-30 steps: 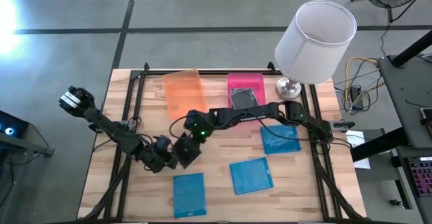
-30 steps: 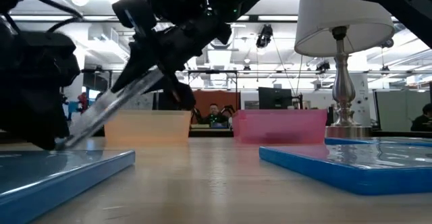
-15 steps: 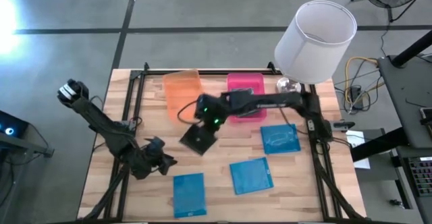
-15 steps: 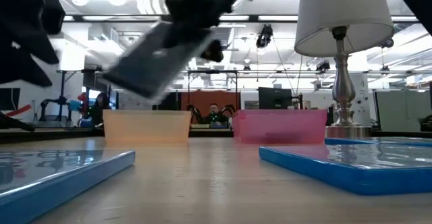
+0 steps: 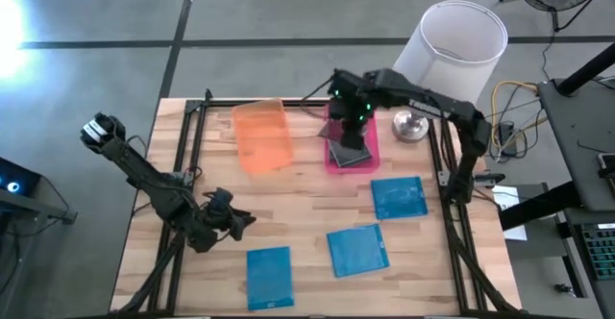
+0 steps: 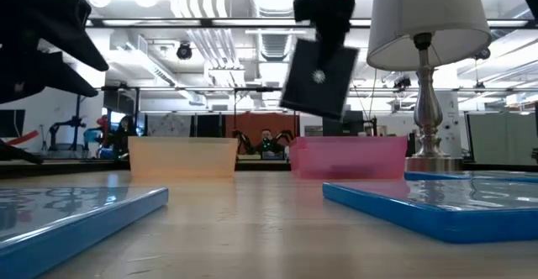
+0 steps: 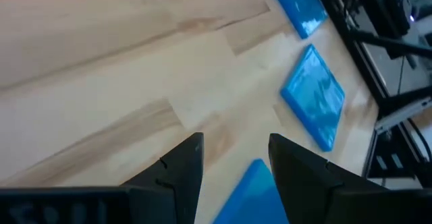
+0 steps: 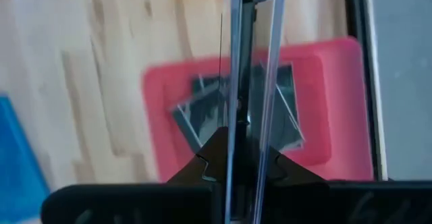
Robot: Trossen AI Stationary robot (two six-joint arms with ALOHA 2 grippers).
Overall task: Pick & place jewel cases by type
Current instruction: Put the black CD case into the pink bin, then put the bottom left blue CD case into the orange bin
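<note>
My right gripper (image 5: 348,117) is over the pink tray (image 5: 366,162) and is shut on a dark square jewel case (image 6: 319,78). In the right wrist view the case (image 8: 246,62) shows edge-on. Below it, other dark cases (image 8: 200,113) lie flat in the pink tray (image 8: 158,92). Three blue cases (image 5: 269,276) (image 5: 357,250) (image 5: 399,198) lie flat on the table. My left gripper (image 5: 233,219) is open, low over the near left of the table beside the nearest blue case (image 7: 253,193), touching nothing. My right gripper pinches the dark case between its two fingers (image 8: 208,158) at one edge (image 8: 246,133), coming from above and pointing down. The case hangs below the fingers, tilted and lifted clear above the pink tray (image 6: 349,157).
An orange tray (image 5: 261,134) stands left of the pink one at the far side. A lamp with a white shade (image 5: 449,45) and a metal base (image 5: 411,124) stands at the far right corner. Bare wood lies mid-table between the trays and the blue cases.
My right gripper has carried the dark case from the table's left middle, where its lower edge rested on the wood, up and toward the far right. The case now hangs clear over the pink tray. My left gripper has stayed near where the case was.
</note>
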